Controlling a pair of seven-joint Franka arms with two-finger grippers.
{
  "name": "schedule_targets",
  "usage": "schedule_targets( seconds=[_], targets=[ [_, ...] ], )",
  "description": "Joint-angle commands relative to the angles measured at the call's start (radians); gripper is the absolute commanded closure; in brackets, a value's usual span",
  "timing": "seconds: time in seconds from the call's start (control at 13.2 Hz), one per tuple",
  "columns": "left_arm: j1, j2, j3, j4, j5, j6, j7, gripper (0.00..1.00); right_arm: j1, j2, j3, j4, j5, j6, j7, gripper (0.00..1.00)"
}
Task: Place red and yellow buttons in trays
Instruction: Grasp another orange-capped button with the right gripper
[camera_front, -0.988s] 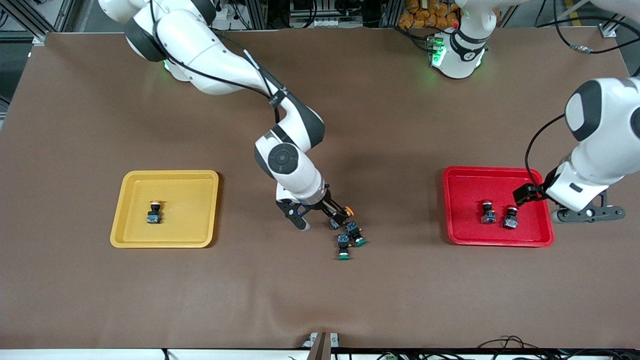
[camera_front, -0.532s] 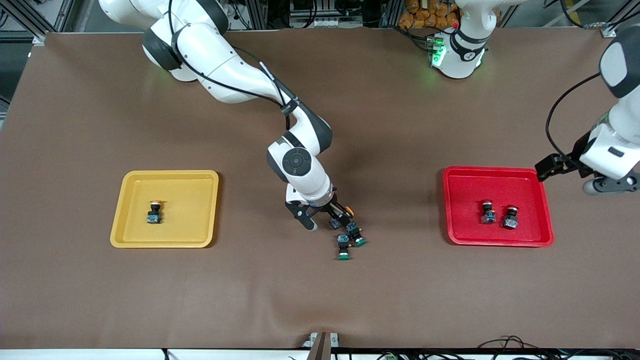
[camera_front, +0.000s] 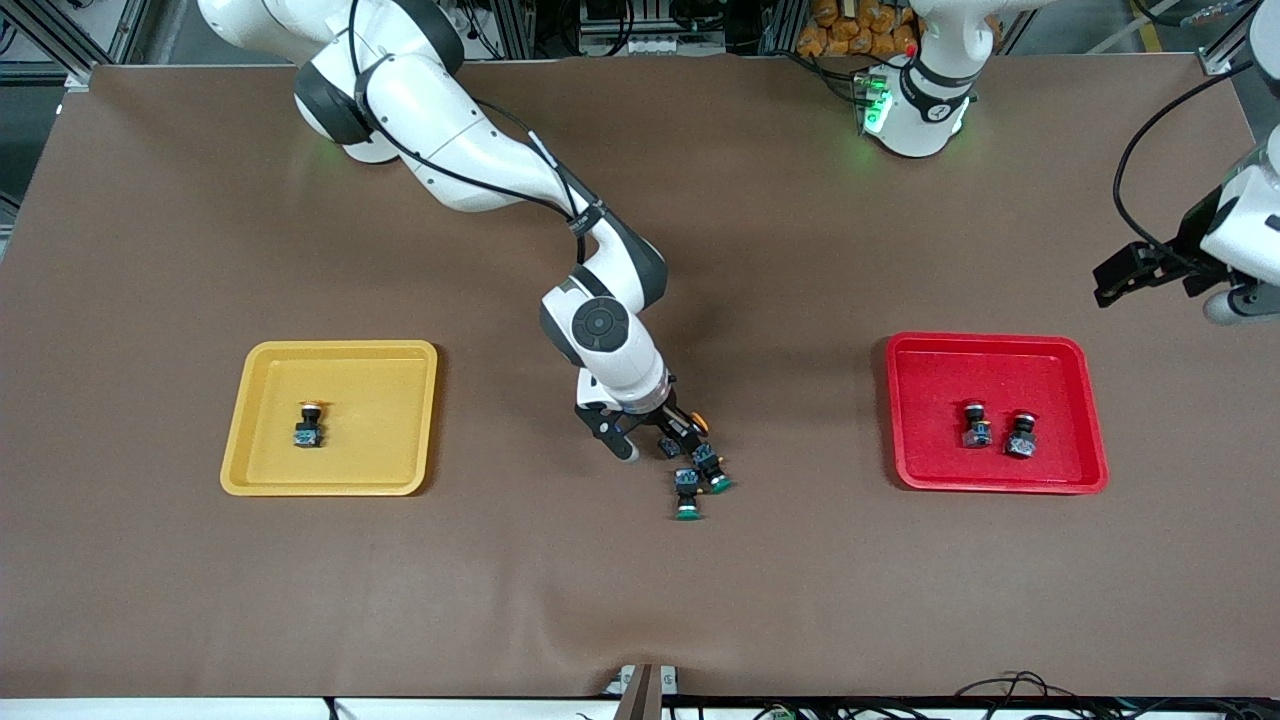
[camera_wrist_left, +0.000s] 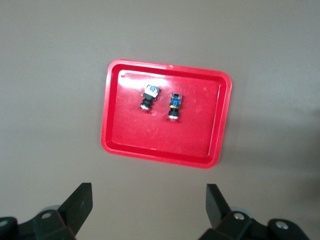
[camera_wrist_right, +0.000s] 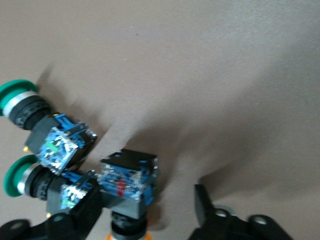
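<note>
An orange-yellow button (camera_front: 670, 445) (camera_wrist_right: 127, 180) lies on the table mid-way between the trays. My right gripper (camera_front: 655, 443) (camera_wrist_right: 145, 210) is down around it, open. One finger is against its body and the other stands apart from it. The yellow tray (camera_front: 330, 347) holds another yellow button (camera_front: 309, 428). Two red buttons (camera_front: 975, 424) (camera_front: 1020, 436) (camera_wrist_left: 148, 97) (camera_wrist_left: 174, 106) lie in the red tray (camera_front: 1000, 346) (camera_wrist_left: 112, 115). My left gripper (camera_front: 1238, 302) (camera_wrist_left: 149, 205) hangs open and empty over bare table beside the red tray.
Two green-capped buttons (camera_front: 712, 470) (camera_front: 686, 495) (camera_wrist_right: 30, 107) (camera_wrist_right: 20, 177) lie close to the yellow button's body, nearer to the front camera. The brown table cover spreads around both trays.
My left arm has lifted away from over the red tray toward the table's edge. My right gripper has come down around the yellow button and its jaws have narrowed slightly.
</note>
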Motion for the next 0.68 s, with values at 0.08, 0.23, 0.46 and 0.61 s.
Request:
schedule_targets(
  seconds=[0.08,0.23,0.46,0.61],
  targets=[
    [0.02,-0.081,0.0,-0.003,-0.023,-0.052,0.019,0.0,0.021,0.033,-0.024,0.026,-0.021,-0.015,0.022,0.81],
    [0.04,-0.108,0.001,-0.004,-0.055,-0.074,0.041,0.0,0.024,0.04,-0.024,0.023,-0.044,-0.014,0.025,0.73],
    [0.083,-0.141,0.0,-0.009,-0.078,-0.095,0.094,0.0,0.03,0.047,-0.024,0.023,-0.052,-0.009,0.026,0.53],
    [0.088,-0.153,0.0,-0.016,-0.08,-0.098,0.098,0.0,0.03,0.047,-0.024,0.023,-0.053,0.027,0.028,0.48]
  ],
)
